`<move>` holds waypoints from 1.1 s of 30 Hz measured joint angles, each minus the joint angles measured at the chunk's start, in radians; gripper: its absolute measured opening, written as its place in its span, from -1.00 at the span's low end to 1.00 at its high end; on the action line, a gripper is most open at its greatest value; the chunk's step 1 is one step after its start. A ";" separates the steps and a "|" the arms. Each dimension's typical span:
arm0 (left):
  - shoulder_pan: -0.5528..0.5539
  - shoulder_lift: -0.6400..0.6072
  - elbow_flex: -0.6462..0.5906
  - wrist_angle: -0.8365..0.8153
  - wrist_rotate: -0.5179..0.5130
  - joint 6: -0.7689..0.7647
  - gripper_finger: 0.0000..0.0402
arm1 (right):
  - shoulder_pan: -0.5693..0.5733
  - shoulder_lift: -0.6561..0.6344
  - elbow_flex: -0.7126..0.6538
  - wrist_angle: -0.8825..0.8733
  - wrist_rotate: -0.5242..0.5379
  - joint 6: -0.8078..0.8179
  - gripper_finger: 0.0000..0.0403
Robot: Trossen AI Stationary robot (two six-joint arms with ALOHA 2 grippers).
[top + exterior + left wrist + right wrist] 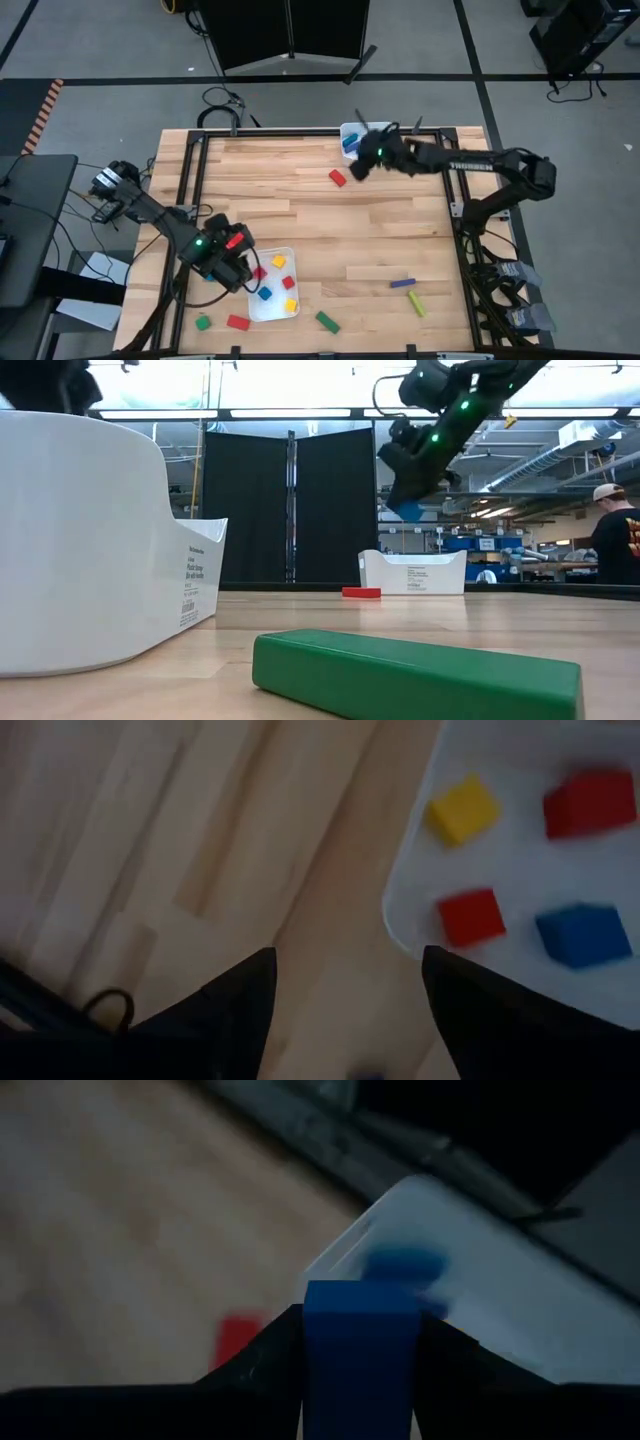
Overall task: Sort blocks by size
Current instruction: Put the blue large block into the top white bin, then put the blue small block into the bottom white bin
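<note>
High view shows me wood table (320, 215), grey floor; right gripper (358, 1342) grips blue block (358, 1370), left gripper (345, 982) spread empty.

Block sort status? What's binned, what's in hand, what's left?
Done: small red, yellow and blue cubes sit in the near white tray; the far white tray holds something blue. In hand: right gripper clamps a long blue block near the far tray. Left gripper is open at the near tray's edge. Left: two red blocks, small green cube, green bar, blue bar, yellow bar.
</note>
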 joint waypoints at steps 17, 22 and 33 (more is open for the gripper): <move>-0.098 0.000 -0.239 0.088 0.320 -0.232 0.45 | -0.213 0.168 0.000 0.287 -0.185 -0.120 0.91; -0.124 0.000 -0.239 0.078 0.360 -0.307 0.57 | -0.145 0.144 0.001 0.340 -0.197 -0.130 0.77; -0.188 0.000 -0.308 0.153 0.421 -0.458 0.70 | 0.035 0.138 0.000 0.380 -0.165 -0.134 0.55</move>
